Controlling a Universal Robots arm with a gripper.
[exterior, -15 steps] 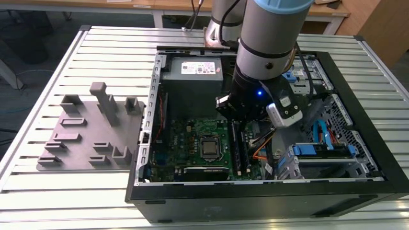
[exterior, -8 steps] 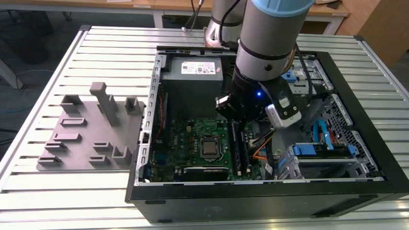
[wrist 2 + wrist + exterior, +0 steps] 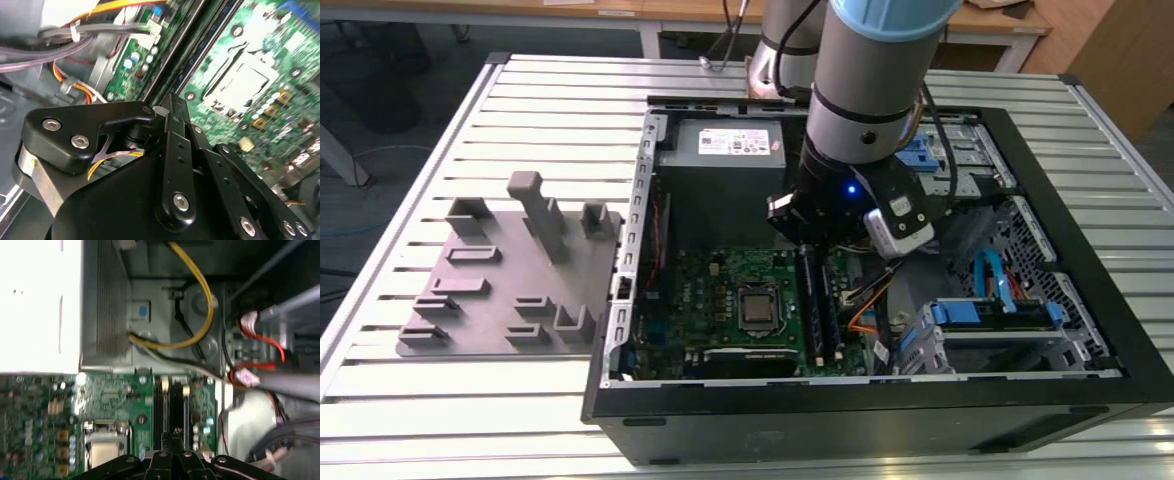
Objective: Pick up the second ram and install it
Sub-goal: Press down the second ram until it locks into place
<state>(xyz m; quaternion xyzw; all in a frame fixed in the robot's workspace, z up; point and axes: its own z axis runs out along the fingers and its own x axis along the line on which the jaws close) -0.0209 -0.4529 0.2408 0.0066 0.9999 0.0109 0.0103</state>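
Black gripper linkage (image 3: 172, 107) fills the near foreground in the second wrist view, jaws drawn together with fingertips pressed down over the memory slots; whether they clamp anything, cannot tell. Green motherboard (image 3: 720, 275) lies flat inside the open black computer case (image 3: 854, 405), taken as landmark. Second ram (image 3: 815, 305), a long thin dark stick, sits upright in the slots just beside the square silver CPU (image 3: 757, 307), directly below the gripper (image 3: 817, 250). Grey plastic fixture tray (image 3: 514, 275) rests on the slatted metal table (image 3: 400, 400), just outside the case on the exterior view's left.
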